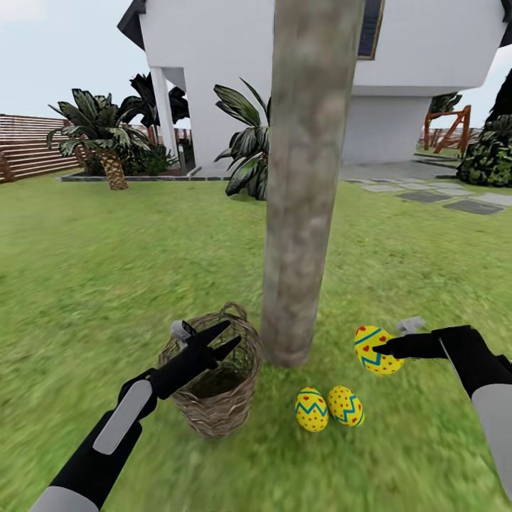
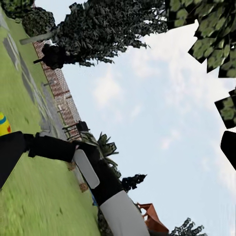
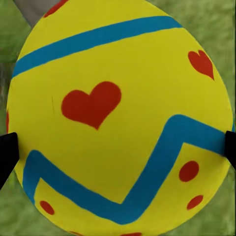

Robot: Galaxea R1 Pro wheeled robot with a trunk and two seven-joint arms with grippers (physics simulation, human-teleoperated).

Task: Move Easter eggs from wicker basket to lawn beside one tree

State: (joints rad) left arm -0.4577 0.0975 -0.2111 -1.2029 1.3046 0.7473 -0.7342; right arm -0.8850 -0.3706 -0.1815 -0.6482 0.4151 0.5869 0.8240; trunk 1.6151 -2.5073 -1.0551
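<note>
The tree (image 1: 307,178) rises mid-view as a thick mottled trunk from the lawn (image 1: 107,270). Two Easter eggs (image 1: 311,409) (image 1: 345,405) lie side by side on the grass just in front of its foot. To the right of the trunk is the third egg (image 1: 373,348) (image 3: 120,118), with my right gripper (image 1: 390,348) shut on it and black fingertips (image 3: 6,152) on either side. I cannot tell whether it touches the grass. The wicker basket (image 1: 213,398) stands left of the trunk, its inside dark with no egg showing. Above its rim, my left gripper (image 1: 226,340) is open and holds nothing.
A white house (image 1: 427,85) stands behind the tree, with a broad-leaved plant (image 1: 245,142) at its corner. A short palm (image 1: 107,142) and a slatted fence (image 1: 28,146) are at the far left. Paving stones (image 1: 455,199) and a dark bush (image 1: 491,156) lie far right.
</note>
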